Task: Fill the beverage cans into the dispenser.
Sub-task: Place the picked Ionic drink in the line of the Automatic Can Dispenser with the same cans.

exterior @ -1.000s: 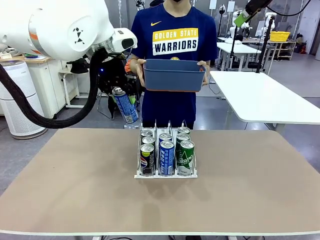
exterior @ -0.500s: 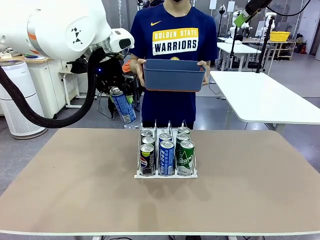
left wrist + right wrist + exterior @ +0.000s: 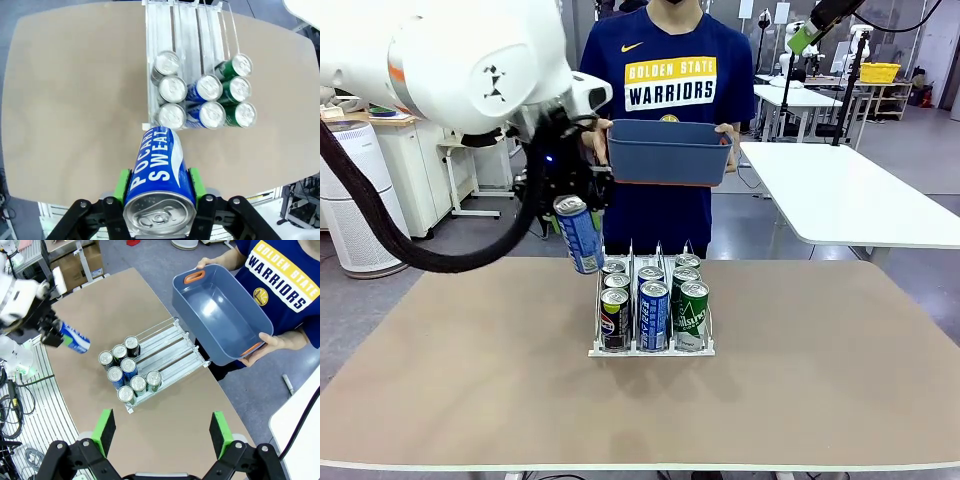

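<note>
**Blue can held above the counter, near the rack's front end**

The blue can (image 3: 580,234) with white print sits clamped between the green pads (image 3: 121,185) of the left end effector (image 3: 157,186), its silver top facing the wrist camera and its base pointing down toward the counter (image 3: 470,350). In the front view it hangs tilted in the air, just left of the dispenser (image 3: 651,348) and nearer its front end, not touching it.

The dispenser stands near the middle of the counter with eight cans already in it: three black ones (image 3: 614,318) in the left lane as the front view shows it, two blue ones (image 3: 653,315) in the middle lane, and three green ones (image 3: 691,312) in the right lane. All are bunched at the low front lip, leaving the back of each lane bare.

The right end effector (image 3: 162,432) hovers high above the scene, its jaws spread wide and gripping nothing, with the dispenser well below it.

Across the counter a person holds a dark blue bin (image 3: 668,150) in both hands, one hand (image 3: 272,344) on each short end; the right wrist view shows its inside bare.
</note>
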Available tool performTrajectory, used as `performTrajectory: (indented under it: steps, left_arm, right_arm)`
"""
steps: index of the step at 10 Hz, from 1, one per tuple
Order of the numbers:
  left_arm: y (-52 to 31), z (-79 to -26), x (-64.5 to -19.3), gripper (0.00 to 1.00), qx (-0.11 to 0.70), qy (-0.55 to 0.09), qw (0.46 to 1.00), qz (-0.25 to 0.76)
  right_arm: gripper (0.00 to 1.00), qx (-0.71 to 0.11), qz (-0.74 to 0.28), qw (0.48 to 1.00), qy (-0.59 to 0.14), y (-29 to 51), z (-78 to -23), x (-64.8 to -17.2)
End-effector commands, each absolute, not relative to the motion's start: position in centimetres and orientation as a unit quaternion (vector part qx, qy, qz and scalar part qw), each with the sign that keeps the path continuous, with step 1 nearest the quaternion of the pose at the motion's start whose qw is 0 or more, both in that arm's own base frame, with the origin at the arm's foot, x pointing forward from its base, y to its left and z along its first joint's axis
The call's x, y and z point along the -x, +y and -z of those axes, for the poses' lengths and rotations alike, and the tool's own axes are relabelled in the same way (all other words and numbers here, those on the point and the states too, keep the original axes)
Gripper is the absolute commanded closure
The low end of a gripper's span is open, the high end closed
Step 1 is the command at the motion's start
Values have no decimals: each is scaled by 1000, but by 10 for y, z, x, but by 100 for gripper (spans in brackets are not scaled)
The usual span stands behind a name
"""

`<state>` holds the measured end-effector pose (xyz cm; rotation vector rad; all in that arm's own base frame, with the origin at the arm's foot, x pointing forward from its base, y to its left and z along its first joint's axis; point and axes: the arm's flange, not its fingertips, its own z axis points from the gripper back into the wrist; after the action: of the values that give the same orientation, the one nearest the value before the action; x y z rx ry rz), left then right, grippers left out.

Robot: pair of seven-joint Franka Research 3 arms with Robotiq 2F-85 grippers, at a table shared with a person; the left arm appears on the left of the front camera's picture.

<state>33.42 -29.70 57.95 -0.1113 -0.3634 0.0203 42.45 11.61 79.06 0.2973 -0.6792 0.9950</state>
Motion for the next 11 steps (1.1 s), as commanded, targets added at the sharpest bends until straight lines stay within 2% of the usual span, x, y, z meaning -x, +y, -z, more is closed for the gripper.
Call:
performTrajectory:
  steps: [1,3,5,8,9,11]
  left_arm:
    - [-313,-574,-306,43,67,-201,977,9]
    - [-353,-558,-281,43,60,-210,972,84]
    - [-377,-543,-266,43,72,-193,965,162]
    - [-389,-538,-269,43,102,-185,963,169]
    - [-398,-533,-258,43,68,-190,966,164]
    - [-398,-533,-258,43,68,-190,966,164]
  right_arm:
    - [0,-140,-466,814,-318,116,-790,-424]
    - [0,-140,-466,814,-318,116,-790,-424]
    - [0,-140,-466,814,-318,116,-790,-424]
    - [0,-140,-466,814,-318,116,-790,-424]
    - [0,-140,-466,814,-318,116,-790,-424]
    - [0,-140,-466,814,-318,116,-790,-424]
